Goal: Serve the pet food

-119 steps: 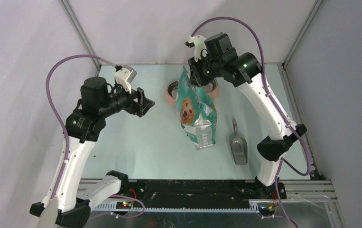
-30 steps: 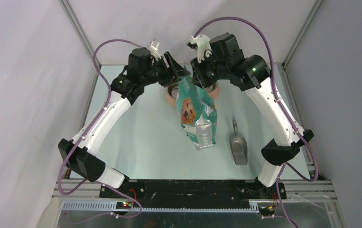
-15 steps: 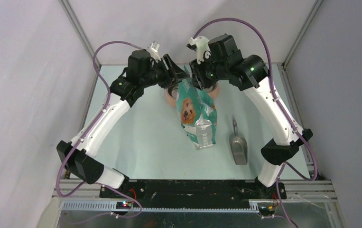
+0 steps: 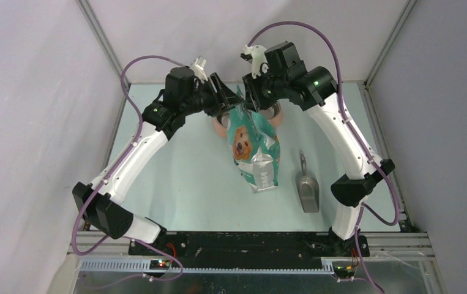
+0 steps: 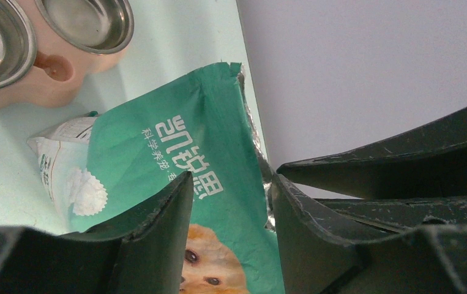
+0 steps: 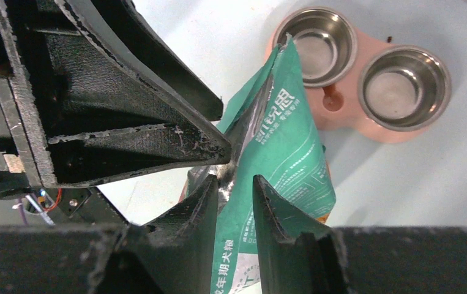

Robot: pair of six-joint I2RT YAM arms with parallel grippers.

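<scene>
Holding right gripper slightly open at top of bag point(image 4: 255, 153) — straddling the other lip with left gripper point(image 5: 231, 177), spread, probably to pull it open.

The bag's point(image 4: 254, 147) inside shows in no view, so its contents cannot be told. From above, the bowls point(image 4: 220, 119) behind the bag's top are mostly covered by the bag, the left gripper point(image 4: 231, 98) and the right gripper point(image 4: 252, 103). The left wrist view cuts off the bag's lower part at the bottom edge and one bowl at the left edge. In the right wrist view, whether the left gripper's tip touches the bag's torn top is unclear.
</scene>
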